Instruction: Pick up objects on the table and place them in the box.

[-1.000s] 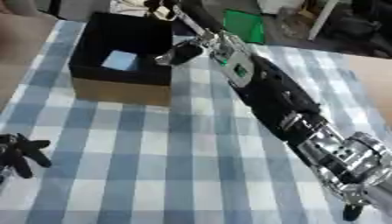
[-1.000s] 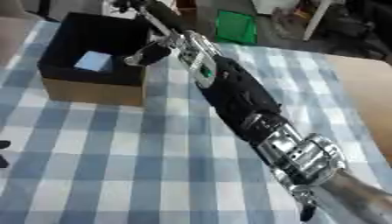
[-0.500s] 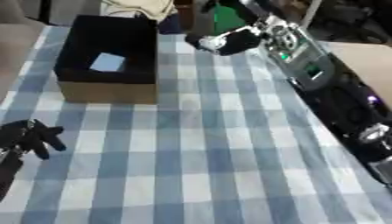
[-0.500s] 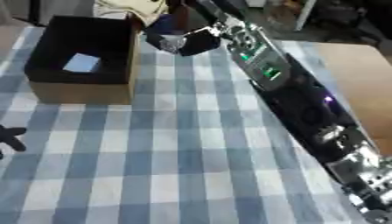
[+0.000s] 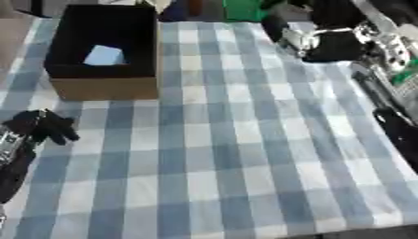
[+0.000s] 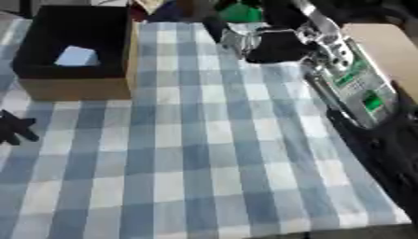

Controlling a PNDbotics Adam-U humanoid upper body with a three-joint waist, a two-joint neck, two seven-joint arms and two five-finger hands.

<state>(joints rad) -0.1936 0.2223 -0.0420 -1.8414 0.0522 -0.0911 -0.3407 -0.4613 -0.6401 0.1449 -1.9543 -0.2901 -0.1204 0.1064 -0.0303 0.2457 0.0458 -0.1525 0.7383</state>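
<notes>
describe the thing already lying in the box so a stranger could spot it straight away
Find the checked tablecloth, then the black-lined cardboard box at its far left corner. Inside, on the dark floor, lies a small pale blue block, the only light thing in the box.

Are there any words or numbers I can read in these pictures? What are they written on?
No text can be read anywhere.
Green patches on the right arm's silver panel: they may be labels, but they are too blurred to read.
Light blue thing in the box: no writing shows on it.
Checked tablecloth: only blue and white squares, no words.
</notes>
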